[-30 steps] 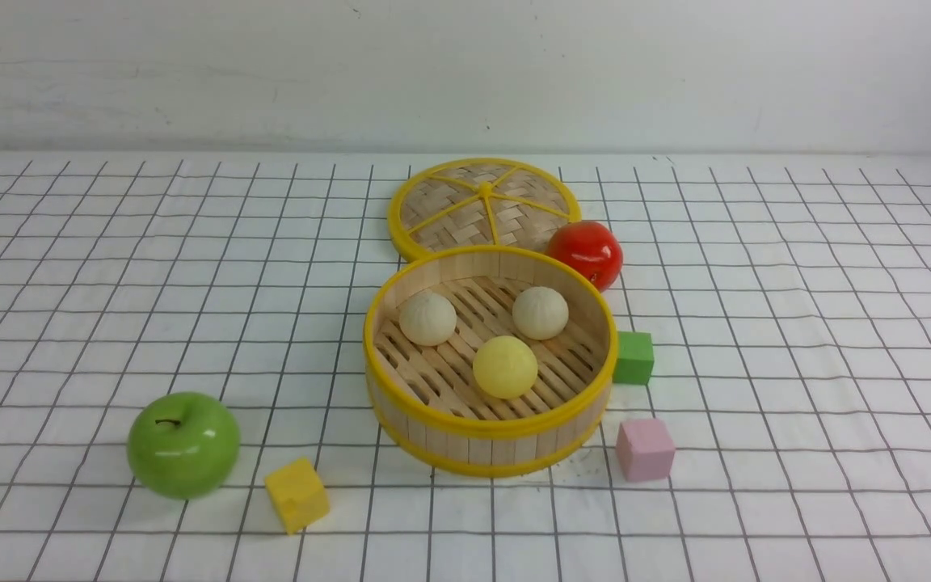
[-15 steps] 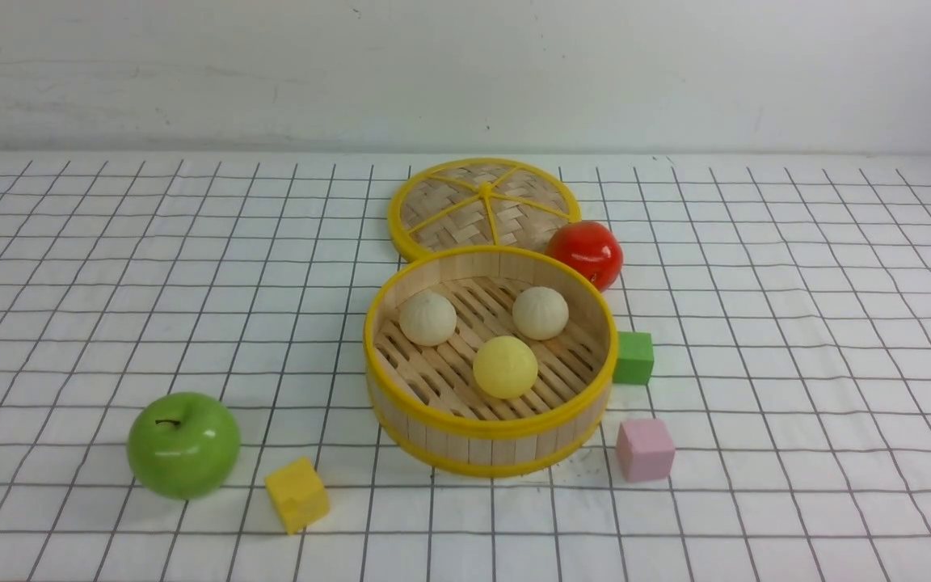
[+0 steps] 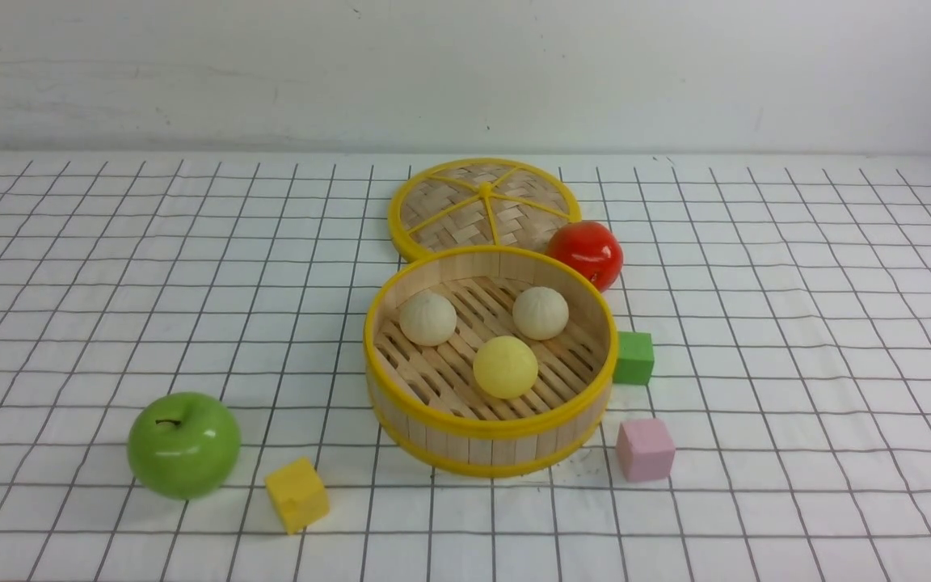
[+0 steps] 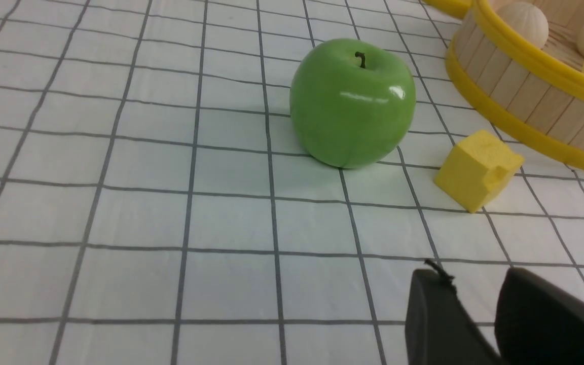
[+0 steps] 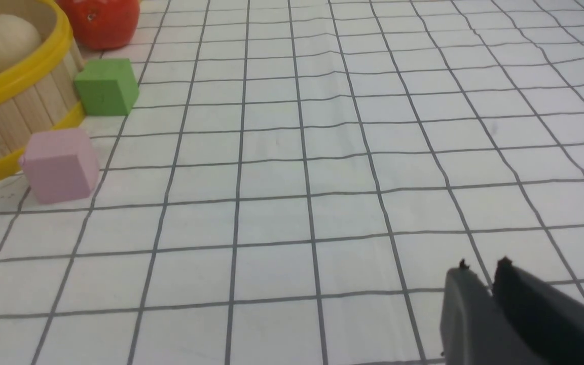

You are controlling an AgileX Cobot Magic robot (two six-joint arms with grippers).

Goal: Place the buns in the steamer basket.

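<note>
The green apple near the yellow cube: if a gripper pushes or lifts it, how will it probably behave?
The apple is round, so a sideways push would probably roll it. Its glossy skin suggests pads might slip. It looks too wide for a narrow opening, so the jaws would need to spread wide.

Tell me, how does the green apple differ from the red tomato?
The green apple is bigger than the red tomato. The apple stands alone near the yellow cube, apart from the steamer basket; the tomato sits behind the basket beside the woven lid. Both are glossy, round and outside the basket.
</note>
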